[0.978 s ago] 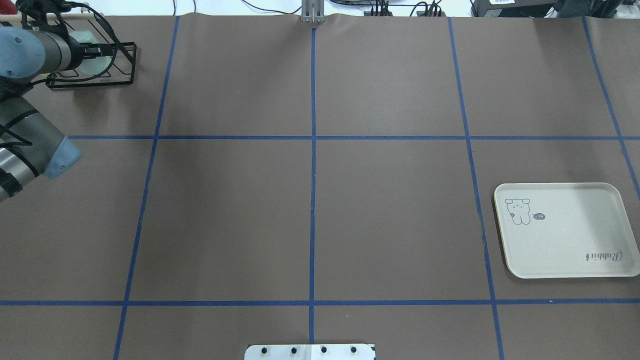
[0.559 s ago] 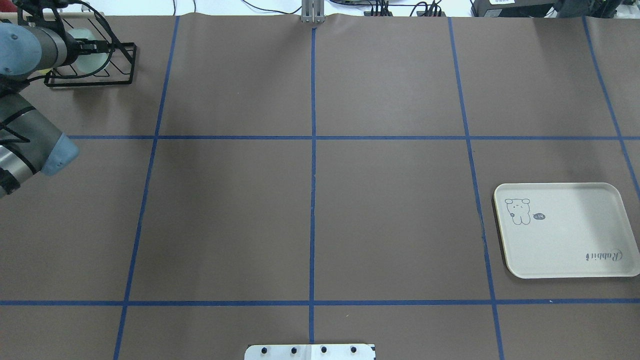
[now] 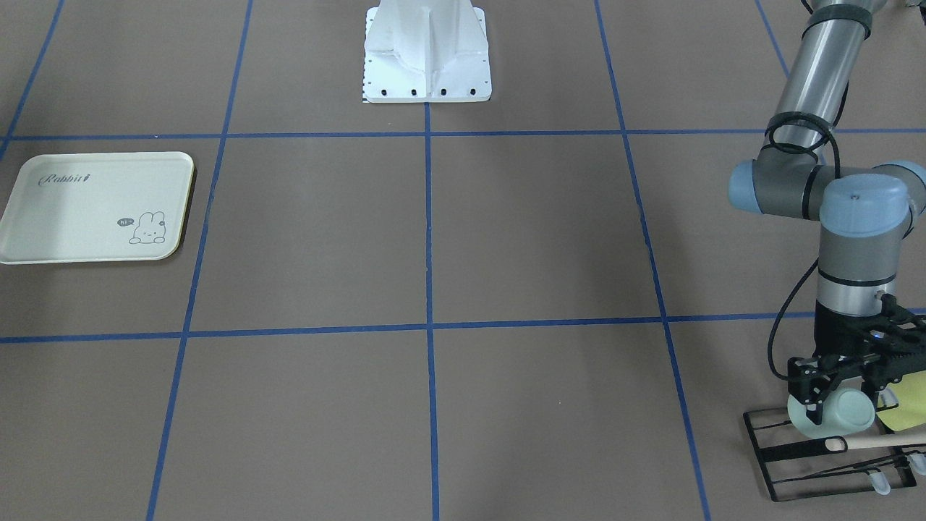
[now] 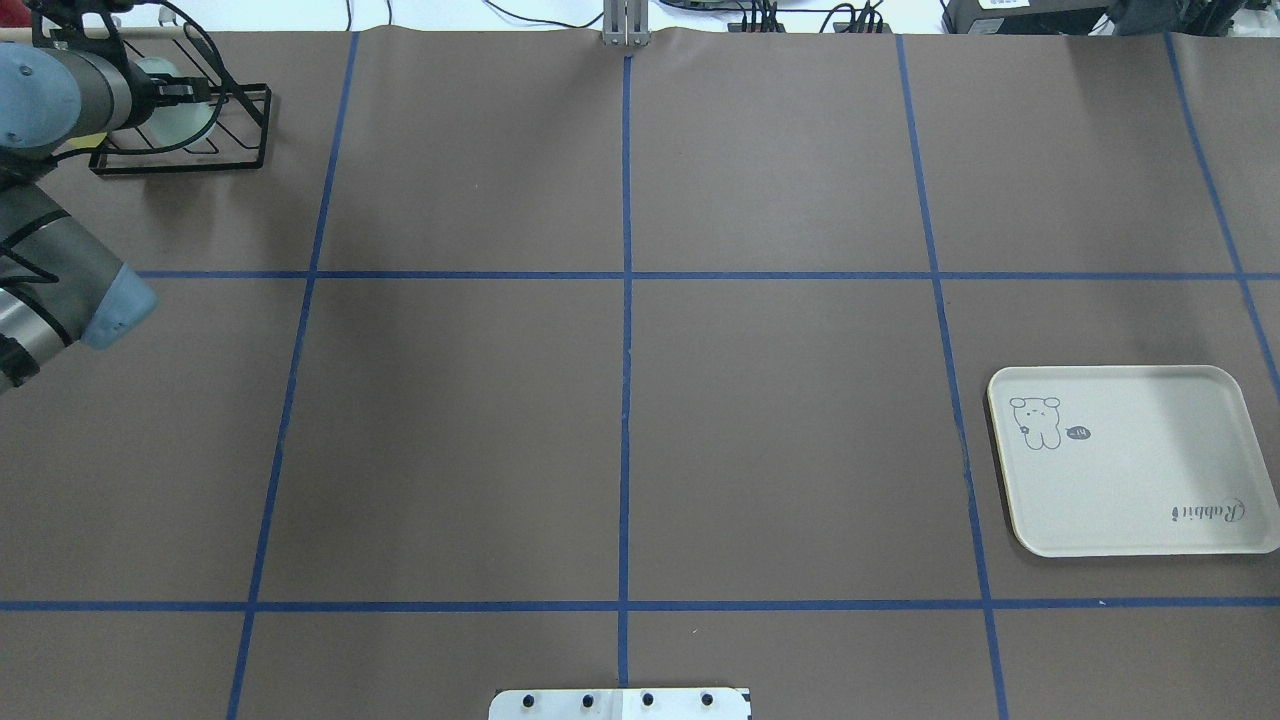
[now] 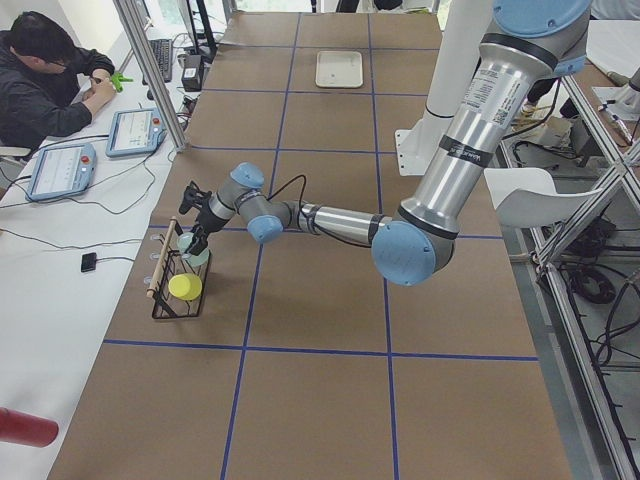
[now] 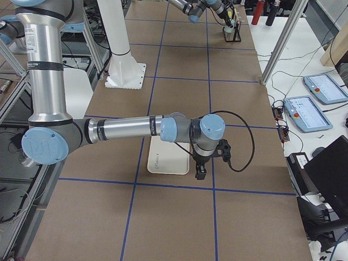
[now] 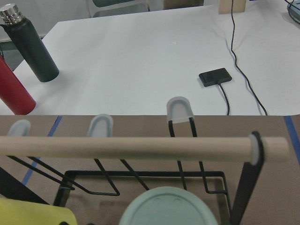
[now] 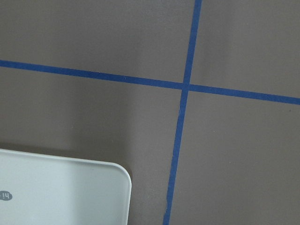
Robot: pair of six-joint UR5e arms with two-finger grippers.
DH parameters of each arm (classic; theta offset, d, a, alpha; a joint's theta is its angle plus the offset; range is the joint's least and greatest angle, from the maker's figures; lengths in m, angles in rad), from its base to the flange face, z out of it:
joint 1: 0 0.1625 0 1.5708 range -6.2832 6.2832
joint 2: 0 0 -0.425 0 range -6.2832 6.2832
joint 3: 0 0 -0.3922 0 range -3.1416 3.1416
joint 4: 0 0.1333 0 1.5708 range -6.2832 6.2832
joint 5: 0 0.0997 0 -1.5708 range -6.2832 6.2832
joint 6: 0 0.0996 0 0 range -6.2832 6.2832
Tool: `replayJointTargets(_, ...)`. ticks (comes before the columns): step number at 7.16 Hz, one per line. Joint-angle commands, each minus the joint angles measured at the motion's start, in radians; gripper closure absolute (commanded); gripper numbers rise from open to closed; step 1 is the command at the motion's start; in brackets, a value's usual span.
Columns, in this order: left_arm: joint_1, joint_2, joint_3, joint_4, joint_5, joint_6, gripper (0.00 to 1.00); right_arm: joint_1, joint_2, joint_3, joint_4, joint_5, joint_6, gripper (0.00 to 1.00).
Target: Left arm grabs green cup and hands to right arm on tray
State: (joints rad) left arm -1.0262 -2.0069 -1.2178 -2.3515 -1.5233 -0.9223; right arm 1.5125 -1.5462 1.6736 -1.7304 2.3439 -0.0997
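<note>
Lower right of the front view, the left gripper [image 3: 825, 407] has its fingers still closing on the green cup [image 3: 845, 417], which lies sideways in the wire rack [image 3: 788, 452]. Pulling out could snag the wooden bar [image 3: 868, 441] and drag the rack. Right gripper [image 6: 199, 173] fingers: wide open.

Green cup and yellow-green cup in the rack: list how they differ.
Colour: the green cup is pale mint, the yellow-green cup bright yellow. Position: the green cup lies nearer the table's middle, the yellow-green cup nearer its end. The left gripper is at the green cup, not the yellow-green cup. Both sit in the black wire rack.
</note>
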Motion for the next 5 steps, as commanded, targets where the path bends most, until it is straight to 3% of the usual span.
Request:
replayJointTargets(1,0.000,-0.004,-0.005,0.000,0.000,-0.004,0.34,0.000,0.000,0.000,0.000,0.000,-0.002,0.01)
replayJointTargets(4,-0.011,-0.010,-0.048,0.001,-0.014,-0.006,0.64,0.000,0.000,0.000,0.000,0.000,0.000,0.01)
replayJointTargets(5,-0.014,-0.010,-0.051,0.001,-0.015,-0.006,0.67,0.000,0.000,0.000,0.000,0.000,-0.002,0.01)
